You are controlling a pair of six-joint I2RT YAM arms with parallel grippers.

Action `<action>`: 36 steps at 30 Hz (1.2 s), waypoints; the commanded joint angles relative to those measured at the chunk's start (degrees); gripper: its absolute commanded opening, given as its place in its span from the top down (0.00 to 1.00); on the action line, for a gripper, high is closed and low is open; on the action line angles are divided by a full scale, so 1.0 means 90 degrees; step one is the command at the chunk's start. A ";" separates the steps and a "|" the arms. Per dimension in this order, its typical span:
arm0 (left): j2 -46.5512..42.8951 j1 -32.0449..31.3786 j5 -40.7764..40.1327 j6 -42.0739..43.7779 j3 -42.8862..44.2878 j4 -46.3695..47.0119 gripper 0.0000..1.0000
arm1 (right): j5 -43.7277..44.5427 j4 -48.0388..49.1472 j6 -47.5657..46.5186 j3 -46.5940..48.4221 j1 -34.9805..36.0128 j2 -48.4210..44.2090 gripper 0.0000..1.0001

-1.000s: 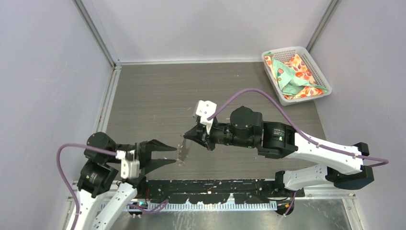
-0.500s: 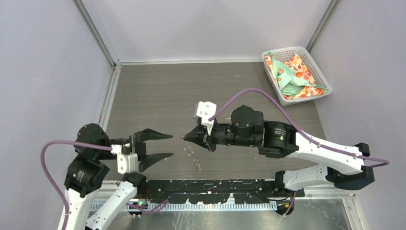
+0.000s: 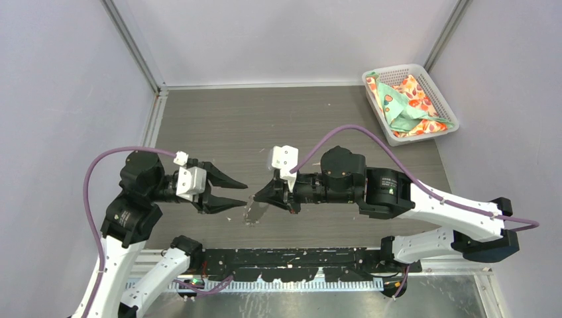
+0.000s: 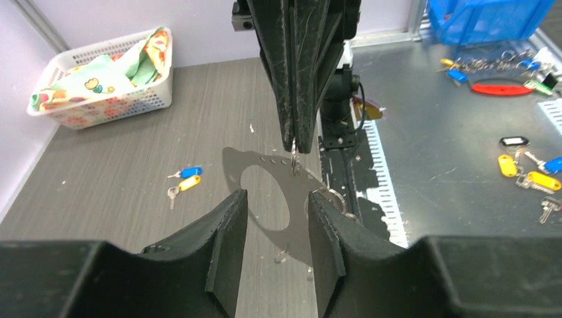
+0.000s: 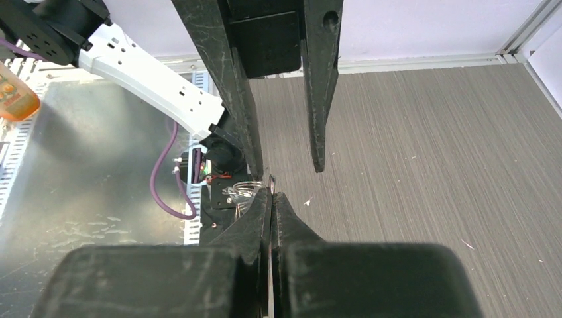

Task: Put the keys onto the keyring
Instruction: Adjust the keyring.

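- Left gripper point(image 3: 237, 193): jaws partly open, holding nothing, tips just beside the keyring point(image 4: 255, 158).
- Right gripper point(image 3: 254, 195): closed on the keyring, which hangs above the table point(image 3: 219, 126).
- Keys point(image 4: 191, 172): lying together on the table farther off, untouched.

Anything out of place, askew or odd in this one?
Nothing is spilled or damaged. The keys lie loose on the table, apart from the keyring that hangs from the shut right gripper. A basket of cloth in the far corner has no part in the task.
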 commanded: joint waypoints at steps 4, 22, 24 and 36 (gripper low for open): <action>-0.0028 -0.0017 0.0894 -0.0461 0.0058 0.0317 0.61 | -0.0069 -0.0134 -0.0118 0.0636 0.0049 0.0135 0.99; 0.0224 -0.0017 0.0661 0.1288 0.0471 -0.1381 0.72 | -0.0341 -0.1627 0.0002 0.1798 0.0051 0.0879 0.99; 0.0235 -0.0017 0.0726 0.1291 0.0510 -0.1438 0.72 | -0.0366 -0.1794 -0.0010 0.1914 0.0051 0.0963 0.99; 0.0450 -0.0017 0.1011 0.1202 0.0547 -0.1366 0.72 | -0.0501 -0.2393 -0.0010 0.2516 0.0046 0.1428 0.99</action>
